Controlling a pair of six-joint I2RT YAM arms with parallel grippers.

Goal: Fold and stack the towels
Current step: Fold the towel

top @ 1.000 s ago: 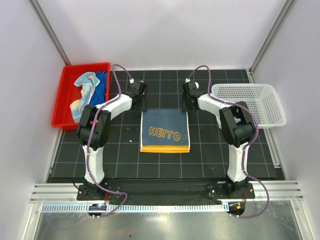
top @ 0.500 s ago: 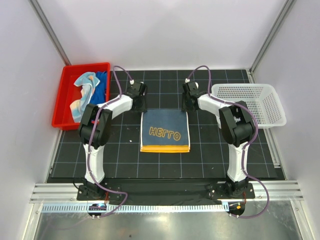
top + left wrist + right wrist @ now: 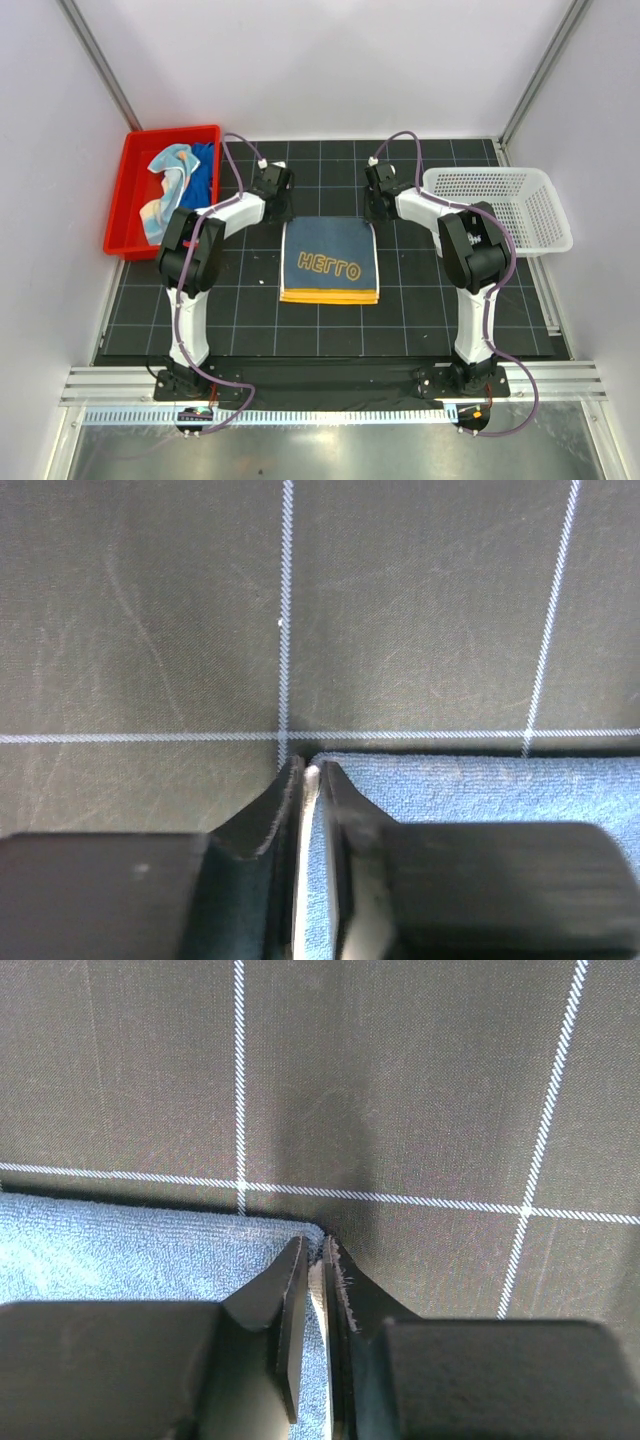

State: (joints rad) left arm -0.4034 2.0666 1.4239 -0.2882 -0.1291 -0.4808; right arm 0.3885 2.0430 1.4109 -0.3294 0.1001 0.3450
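Observation:
A blue towel (image 3: 330, 260) with yellow lettering and an orange near edge lies flat and folded on the black grid mat. My left gripper (image 3: 283, 213) is at its far left corner. In the left wrist view the left gripper (image 3: 310, 772) is shut on a thin fold of the blue towel (image 3: 480, 785). My right gripper (image 3: 374, 212) is at the far right corner. In the right wrist view the right gripper (image 3: 316, 1245) is pinched on that corner of the towel (image 3: 130, 1245). Two more towels, a pale patterned towel (image 3: 165, 185) and a royal blue towel (image 3: 203, 170), lie crumpled in the red tray.
The red tray (image 3: 128, 200) stands at the mat's far left. A white mesh basket (image 3: 500, 205) stands at the far right. Both arms reach forward from their bases at the near edge, on either side of the spread towel.
Both grippers' jaws have closed on the towel's far corners. The arms and the towel have hardly shifted.

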